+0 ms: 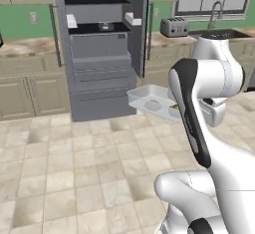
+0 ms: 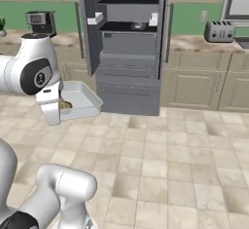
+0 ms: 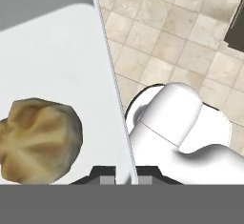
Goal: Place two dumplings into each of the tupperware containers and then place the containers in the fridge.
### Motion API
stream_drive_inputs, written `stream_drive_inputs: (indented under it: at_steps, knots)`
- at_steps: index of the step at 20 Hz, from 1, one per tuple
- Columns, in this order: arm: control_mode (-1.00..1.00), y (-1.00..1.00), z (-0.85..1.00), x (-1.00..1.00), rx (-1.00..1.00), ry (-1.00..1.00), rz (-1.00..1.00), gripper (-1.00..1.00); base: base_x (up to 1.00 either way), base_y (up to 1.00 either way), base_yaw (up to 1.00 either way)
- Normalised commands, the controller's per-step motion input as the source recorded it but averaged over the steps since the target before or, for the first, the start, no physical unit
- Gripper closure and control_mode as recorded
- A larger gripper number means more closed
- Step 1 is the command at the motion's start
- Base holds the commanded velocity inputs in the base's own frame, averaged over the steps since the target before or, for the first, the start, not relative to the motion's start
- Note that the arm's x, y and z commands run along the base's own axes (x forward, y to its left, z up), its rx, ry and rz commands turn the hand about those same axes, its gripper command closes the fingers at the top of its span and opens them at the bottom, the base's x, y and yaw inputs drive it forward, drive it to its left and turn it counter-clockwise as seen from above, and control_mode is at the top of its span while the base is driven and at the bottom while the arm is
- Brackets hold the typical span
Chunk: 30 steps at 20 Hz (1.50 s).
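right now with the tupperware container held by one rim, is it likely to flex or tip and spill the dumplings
Probably stiff enough: the tupperware container sits roughly level though the gripper pinches only one rim. Likely light, being thin translucent plastic. Its walls are low, so a sharp tilt could let a dumpling slide or roll out; the rounded shape suggests it would move easily.

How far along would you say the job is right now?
Done: one container already sits on a shelf of the open fridge. In hand: the tool is shut on the rim of the second container, dumplings inside. Left: placing it in the fridge.
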Motion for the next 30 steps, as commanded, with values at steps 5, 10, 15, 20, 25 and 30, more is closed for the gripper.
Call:
stream_drive_inputs:
  at_steps: [5,10,15,20,25,30]
  knots:
    - [1.0,0.0,0.0,0.0,0.0,0.0,0.0,1.0,1.0,0.0,0.0]
    - [1.0,0.0,0.0,0.0,0.0,0.0,0.0,1.0,1.0,0.02,0.0]
    - [1.0,0.0,0.0,0.0,0.0,0.0,0.0,1.0,1.0,0.06,0.0]
    - [1.0,0.0,0.0,0.0,0.0,0.0,0.0,1.0,1.0,0.07,0.0]
    - [1.0,0.0,0.0,0.0,0.0,0.0,0.0,1.0,1.0,0.14,0.0]
    - [1.0,0.0,0.0,0.0,0.0,0.0,0.0,1.0,1.0,0.14,0.0]
